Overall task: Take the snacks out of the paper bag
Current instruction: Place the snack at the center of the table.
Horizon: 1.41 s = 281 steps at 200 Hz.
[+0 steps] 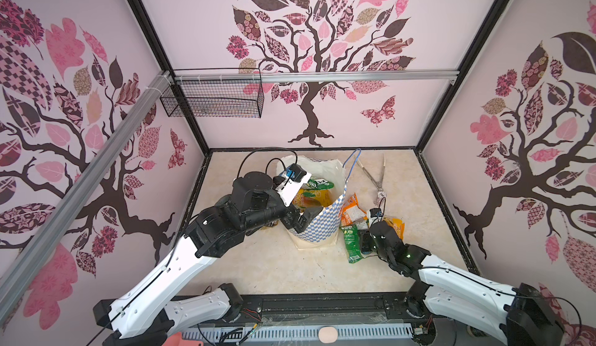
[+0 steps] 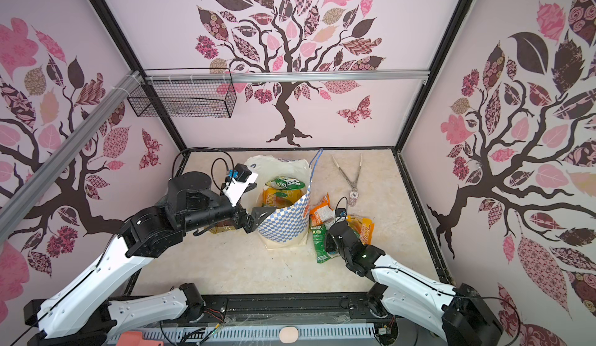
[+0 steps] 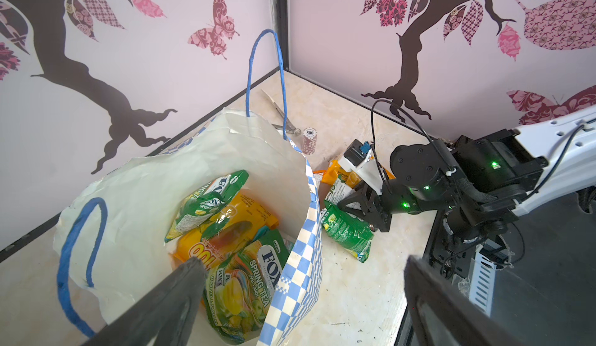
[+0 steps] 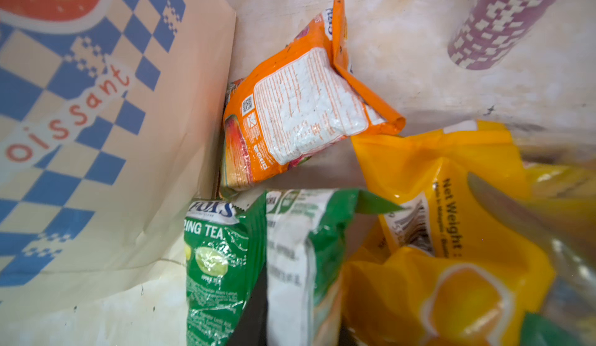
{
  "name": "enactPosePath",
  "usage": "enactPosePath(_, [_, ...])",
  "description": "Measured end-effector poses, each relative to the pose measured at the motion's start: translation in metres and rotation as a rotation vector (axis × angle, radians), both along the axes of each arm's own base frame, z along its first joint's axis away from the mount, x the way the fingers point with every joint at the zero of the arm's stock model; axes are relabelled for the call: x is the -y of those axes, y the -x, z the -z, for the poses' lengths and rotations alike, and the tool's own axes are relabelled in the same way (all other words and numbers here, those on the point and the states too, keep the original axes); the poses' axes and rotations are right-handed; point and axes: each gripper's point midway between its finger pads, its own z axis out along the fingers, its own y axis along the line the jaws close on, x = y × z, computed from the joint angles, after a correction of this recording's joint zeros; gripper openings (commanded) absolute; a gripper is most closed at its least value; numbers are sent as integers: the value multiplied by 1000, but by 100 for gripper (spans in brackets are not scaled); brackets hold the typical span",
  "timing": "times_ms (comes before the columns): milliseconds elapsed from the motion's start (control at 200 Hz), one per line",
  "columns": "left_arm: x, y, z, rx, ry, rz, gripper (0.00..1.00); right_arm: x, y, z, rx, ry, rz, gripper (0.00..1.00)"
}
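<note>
L fingers (image 3: pixel 180 292) stood wide apart, holding nothing. Both were outside the paper bag (image 3: pixel 154 199), held above and in front of its rim. R fingers (image 4: pixel 251 321) sat low among packets lying outside. They were nearly closed, just starting to open.

Step in hand, by my judgement: R to let go of the packet it had set down, L keeping still. To do it well it'd need to shift so both fingers cleared the rim, else closing would only pinch paper & tip the bag. Then take the top packet by an edge & lift straight up, slow, since crinkly film slips.

Bag stood upright, below the L fingers, with packets between it and the R gripper (image 3: pixel 361 217). Snacks (image 3: pixel 222 241) inside:
- yellow-orange packet (image 3: pixel 225 231), ahead of the left L finger
- Spring Tea packet (image 3: pixel 254 276), just below that fingertip
- green FOX'S packet (image 3: pixel 206 205), further ahead, on top

Outside, round the R fingers: yellow packet (image 4: pixel 451 231), orange packet (image 4: pixel 296 102), green packets (image 4: pixel 219 263).
</note>
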Motion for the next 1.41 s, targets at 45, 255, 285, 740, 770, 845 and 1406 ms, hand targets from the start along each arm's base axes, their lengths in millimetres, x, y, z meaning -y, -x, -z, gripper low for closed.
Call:
enactPosePath(45, [-1,0,1,-2,-4,-3,98,5,-5,3,-7,9,19,30])
enactPosePath(255, [-3,-1,3,-4,-12,-18,98,8,-8,12,-45,15,19,61])
enactPosePath(285, [-4,-1,3,-4,-13,-19,98,7,-8,12,-48,13,17,64])
enactPosePath(740, [-4,-2,3,-5,-15,-21,98,3,-20,-83,126,-97,29,80])
enactPosePath(770, [-4,-2,3,-5,-15,-21,98,3,-21,-92,144,-103,34,81])
enactPosePath(845, [-4,-2,3,-5,-15,-21,98,5,-24,-119,195,-117,44,89])
enactPosePath(1406, [-19,2,-12,34,20,-62,98,0,-29,-309,555,-235,-15,100])
